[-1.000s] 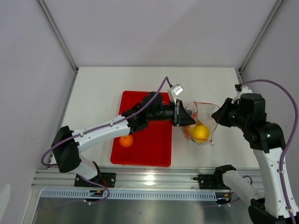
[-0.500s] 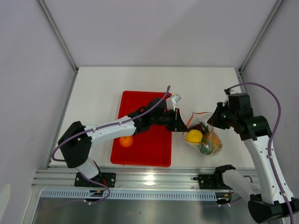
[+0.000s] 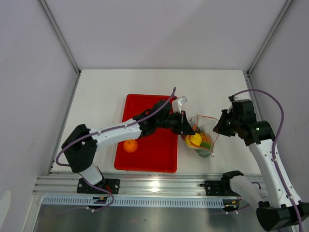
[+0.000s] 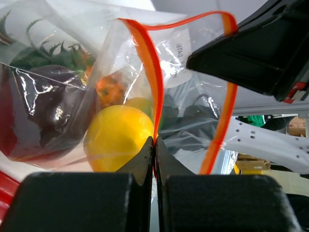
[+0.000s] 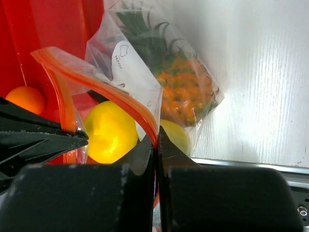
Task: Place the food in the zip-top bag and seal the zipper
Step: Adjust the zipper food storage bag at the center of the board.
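Up top, the overhead camera sits high behind both arm bases, looking down on the whole white table [image 3: 120,82], far enough back to take in the red tray [image 3: 149,162] and the zip-top bag [image 3: 202,145] together. The left wrist camera is right in low, peering out past the left gripper [image 4: 154,142], bag filling its view at very close range. The right wrist camera looks back the other way over the right gripper [image 5: 155,140], just as close, tray behind. All three share that bag; each wrist view catches the opposite gripper across its mouth.
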Robot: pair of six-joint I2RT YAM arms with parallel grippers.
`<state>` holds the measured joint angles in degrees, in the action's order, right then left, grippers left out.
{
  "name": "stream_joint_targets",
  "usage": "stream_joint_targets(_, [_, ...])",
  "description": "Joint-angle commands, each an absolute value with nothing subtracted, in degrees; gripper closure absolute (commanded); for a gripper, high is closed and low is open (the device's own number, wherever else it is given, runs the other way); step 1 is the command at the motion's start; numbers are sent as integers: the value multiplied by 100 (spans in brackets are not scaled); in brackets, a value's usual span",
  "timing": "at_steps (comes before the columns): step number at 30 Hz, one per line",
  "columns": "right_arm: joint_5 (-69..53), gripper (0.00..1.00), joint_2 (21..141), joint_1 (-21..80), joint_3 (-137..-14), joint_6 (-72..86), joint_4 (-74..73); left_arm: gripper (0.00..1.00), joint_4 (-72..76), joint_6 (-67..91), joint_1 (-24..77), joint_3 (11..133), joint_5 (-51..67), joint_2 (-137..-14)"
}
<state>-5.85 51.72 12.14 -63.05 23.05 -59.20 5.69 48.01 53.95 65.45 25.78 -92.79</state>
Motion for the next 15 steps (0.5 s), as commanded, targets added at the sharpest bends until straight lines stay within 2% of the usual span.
stream_joint_targets(1, [-361, 100, 5168, 1195, -6538, 2145, -5695, 99, 782, 4878, 5414, 6706, 2821, -9141])
stream_joint_targets(3, [-447, 100, 5098, 1195, -7107, 2145, -5940, 99, 520, 4616, 5580, 6898, 2586, -8774])
stream_joint_targets(7, [-606, 100, 5001, 1195, -7207, 2250, -6029, 99, 545, 4605, 5590, 6698, 2488, -8710])
stream_joint_targets(15, [-624, 100, 4896, 1195, -6724, 2268, -5959, 99, 974, 4772, 5414, 5847, 2470, -9168])
